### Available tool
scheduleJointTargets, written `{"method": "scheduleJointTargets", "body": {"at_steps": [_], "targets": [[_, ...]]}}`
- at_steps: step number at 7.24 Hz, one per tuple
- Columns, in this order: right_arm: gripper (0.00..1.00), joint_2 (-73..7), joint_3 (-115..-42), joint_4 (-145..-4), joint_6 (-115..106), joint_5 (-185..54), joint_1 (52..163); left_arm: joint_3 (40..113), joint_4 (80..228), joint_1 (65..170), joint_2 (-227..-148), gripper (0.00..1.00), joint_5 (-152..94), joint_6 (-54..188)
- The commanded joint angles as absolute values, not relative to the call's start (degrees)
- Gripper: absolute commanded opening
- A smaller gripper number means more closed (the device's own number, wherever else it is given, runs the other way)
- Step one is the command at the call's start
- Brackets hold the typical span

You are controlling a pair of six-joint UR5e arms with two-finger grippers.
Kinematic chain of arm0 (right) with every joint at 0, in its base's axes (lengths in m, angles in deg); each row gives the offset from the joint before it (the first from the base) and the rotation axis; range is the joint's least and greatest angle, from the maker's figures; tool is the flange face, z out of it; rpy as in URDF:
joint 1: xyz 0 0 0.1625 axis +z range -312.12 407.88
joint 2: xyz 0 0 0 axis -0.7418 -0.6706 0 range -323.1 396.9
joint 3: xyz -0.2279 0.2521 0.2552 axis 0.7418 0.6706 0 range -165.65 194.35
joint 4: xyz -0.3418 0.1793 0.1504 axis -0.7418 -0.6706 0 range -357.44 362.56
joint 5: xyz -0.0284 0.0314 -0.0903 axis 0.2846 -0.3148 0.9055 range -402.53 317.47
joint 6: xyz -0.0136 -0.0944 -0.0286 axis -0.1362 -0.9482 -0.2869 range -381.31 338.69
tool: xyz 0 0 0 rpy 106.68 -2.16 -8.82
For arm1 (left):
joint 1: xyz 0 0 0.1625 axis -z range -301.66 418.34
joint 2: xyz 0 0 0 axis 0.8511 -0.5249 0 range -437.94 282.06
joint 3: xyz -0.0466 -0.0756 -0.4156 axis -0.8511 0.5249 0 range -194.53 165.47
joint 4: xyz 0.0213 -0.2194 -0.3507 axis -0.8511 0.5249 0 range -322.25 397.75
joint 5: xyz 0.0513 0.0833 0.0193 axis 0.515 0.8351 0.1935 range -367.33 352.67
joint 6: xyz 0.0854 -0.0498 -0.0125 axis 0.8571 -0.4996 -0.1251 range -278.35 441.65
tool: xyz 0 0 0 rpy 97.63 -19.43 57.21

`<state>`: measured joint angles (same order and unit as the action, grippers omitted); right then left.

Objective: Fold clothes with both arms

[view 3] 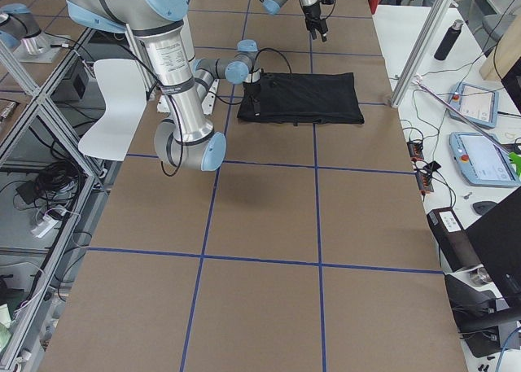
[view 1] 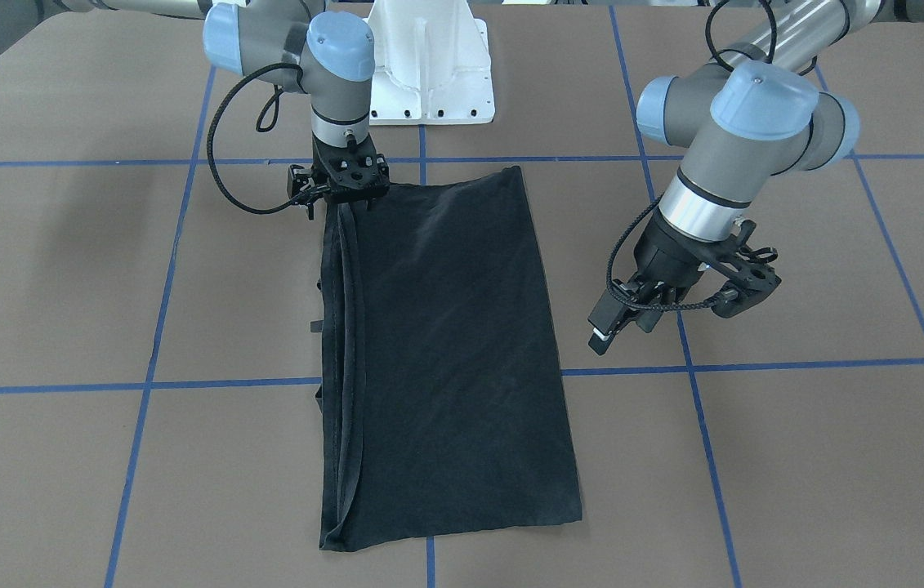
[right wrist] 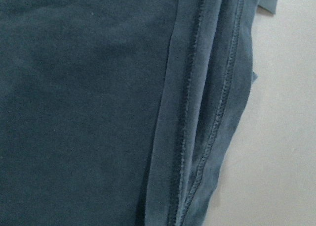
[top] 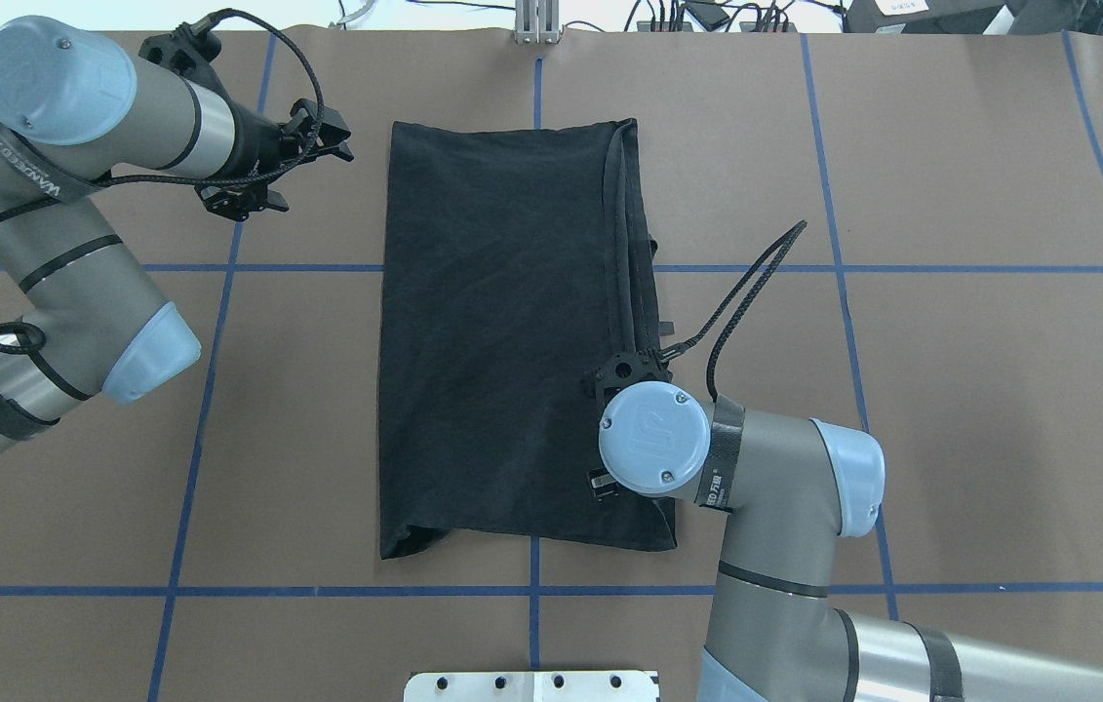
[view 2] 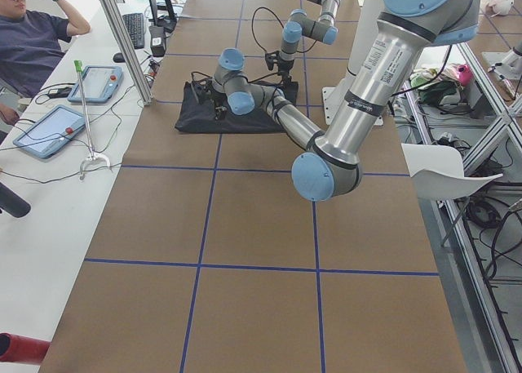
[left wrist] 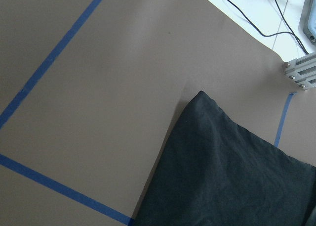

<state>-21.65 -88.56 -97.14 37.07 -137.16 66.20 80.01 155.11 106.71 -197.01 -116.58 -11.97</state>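
The bench lies open to the right of the T-shirt, out to the far edge. The right arm comes in low from the near right, its wrist over the shirt's near right corner. Its looped cable juts out just beside the shirt's right edge. The left gripper hangs just left of the shirt's far left corner, apart from the cloth, and the left arm crowds the bench's left side. Between that arm and the shirt's left edge a strip is free. A metal post stands at the far edge, a white pedestal at the near edge.
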Motion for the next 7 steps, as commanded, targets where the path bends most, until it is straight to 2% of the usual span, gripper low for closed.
{"method": "scheduleJointTargets", "body": {"at_steps": [1, 7], "targets": [[1.0, -21.72, -87.6, -97.11, 36.53, -137.45, 66.6, 79.69, 155.18, 106.59, -197.37, 1.0, -116.58, -12.04], [1.0, -22.86, -86.81, -97.11, 35.82, -138.42, 68.53, 79.42, 155.26, 106.59, -197.38, 1.0, -116.49, -12.04]]}}
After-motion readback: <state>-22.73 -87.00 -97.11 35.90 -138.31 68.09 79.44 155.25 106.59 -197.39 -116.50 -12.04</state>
